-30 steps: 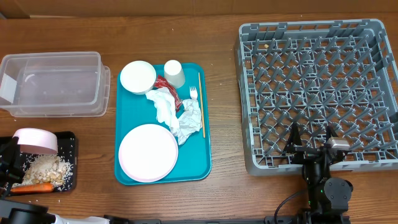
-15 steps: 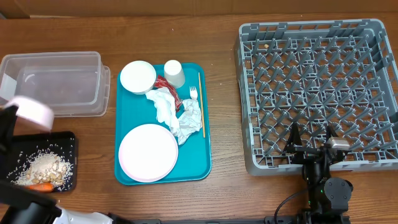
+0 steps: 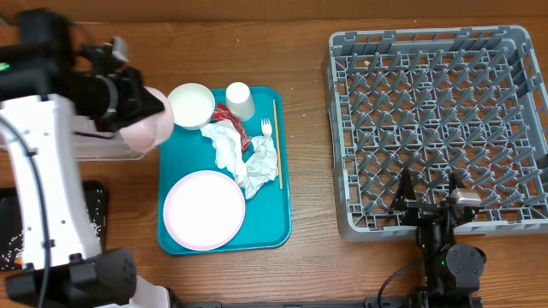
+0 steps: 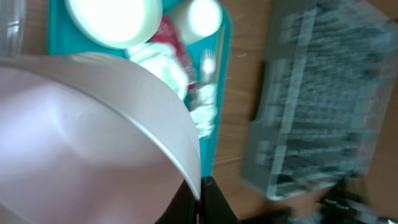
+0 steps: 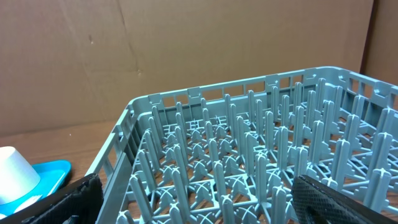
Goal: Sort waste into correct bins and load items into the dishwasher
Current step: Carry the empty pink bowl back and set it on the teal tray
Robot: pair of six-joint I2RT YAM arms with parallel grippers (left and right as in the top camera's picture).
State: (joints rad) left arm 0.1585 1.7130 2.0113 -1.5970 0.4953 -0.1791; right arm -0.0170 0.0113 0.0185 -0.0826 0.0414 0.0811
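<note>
Pinched only at its rim by the left gripper (image 4: 199,196), the pink bowl (image 3: 145,130) hangs close under it, the dish rack (image 3: 432,128) well to its right, so a quick swing could slip it onto the teal tray (image 3: 274,214) beneath.

The dish rack (image 3: 432,128) is matt plastic, the napkins (image 3: 233,152) crumpled paper, the table (image 3: 308,128) wood.
</note>
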